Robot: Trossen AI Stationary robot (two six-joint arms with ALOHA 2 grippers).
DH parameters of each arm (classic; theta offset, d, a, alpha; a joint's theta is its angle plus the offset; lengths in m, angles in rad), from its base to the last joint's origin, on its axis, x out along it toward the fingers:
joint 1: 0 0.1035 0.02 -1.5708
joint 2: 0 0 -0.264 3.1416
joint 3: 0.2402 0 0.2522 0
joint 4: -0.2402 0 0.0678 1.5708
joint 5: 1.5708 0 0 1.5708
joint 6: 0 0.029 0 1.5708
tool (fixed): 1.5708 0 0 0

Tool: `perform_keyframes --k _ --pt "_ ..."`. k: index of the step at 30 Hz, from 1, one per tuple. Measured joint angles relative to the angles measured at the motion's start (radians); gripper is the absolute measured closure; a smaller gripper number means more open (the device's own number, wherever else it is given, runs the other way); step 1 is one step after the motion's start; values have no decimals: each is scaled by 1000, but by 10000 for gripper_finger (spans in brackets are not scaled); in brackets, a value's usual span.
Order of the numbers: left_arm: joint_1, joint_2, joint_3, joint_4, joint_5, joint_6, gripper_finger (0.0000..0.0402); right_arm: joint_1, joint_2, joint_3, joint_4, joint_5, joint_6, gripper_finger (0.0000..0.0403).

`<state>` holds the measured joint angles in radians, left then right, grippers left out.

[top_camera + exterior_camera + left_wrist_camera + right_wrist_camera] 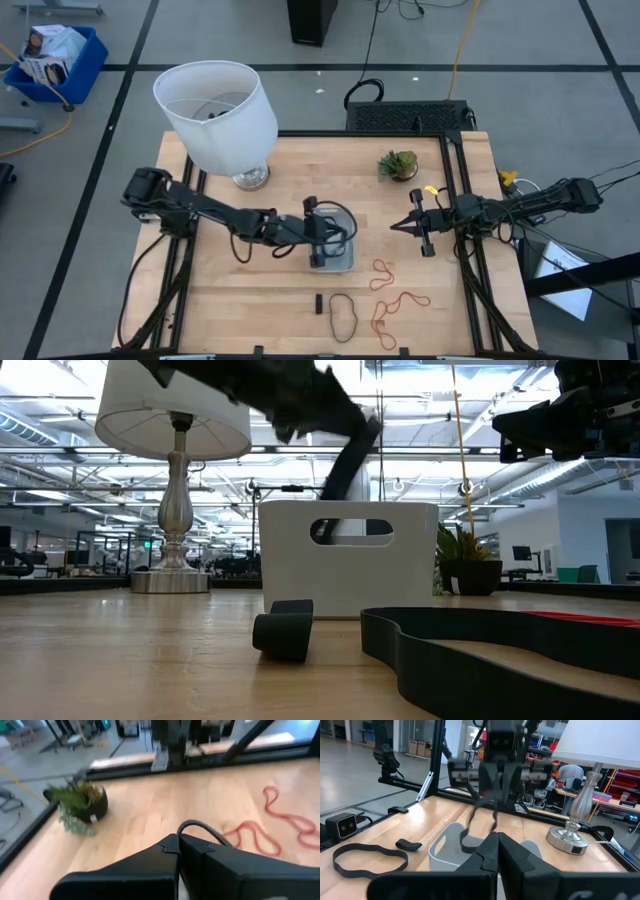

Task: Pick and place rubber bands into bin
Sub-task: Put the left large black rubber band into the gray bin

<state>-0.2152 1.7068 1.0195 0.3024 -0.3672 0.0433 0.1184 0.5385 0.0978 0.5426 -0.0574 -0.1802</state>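
lying nearest the table's front edge in the high view, a black band forms a closed loop, with a small black piece just beside it on the left. to its right lie two red-orange bands, one long and tangled, one shorter set further in. all of these rest on the bare wooden table, apart from the bin.

in the low view the small black piece stands curled in front of the bin, and the black band sweeps across the right foreground.

bin position: near the table's centre, slightly forward. the left arm reaches in from the left side, elbow low over the table, forearm extended rightward, with the wrist over the bin. the left gripper points rightward over the bin. its fingers are closed together. the right wrist view shows a thin black loop hanging from the left gripper into the bin; this appears to be a band held at the fingertips.

the right arm extends from the right side, held level above the table, well apart from the bin. the right gripper points left toward the bin. its fingers are closed to a point and hold nothing.

further back stand a small potted plant at right and a lamp with a white shade at left. beyond the table, on the floor, a blue crate sits at far left.
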Motion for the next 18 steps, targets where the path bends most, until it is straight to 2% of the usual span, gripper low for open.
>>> perform_keyframes --k 9,18 --pt "27 31 0 -114 0 -77 399 0 0 0 1 0 0 403" --pt "41 79 -1 -137 4 -92 392 0 0 0 6 0 8 403"
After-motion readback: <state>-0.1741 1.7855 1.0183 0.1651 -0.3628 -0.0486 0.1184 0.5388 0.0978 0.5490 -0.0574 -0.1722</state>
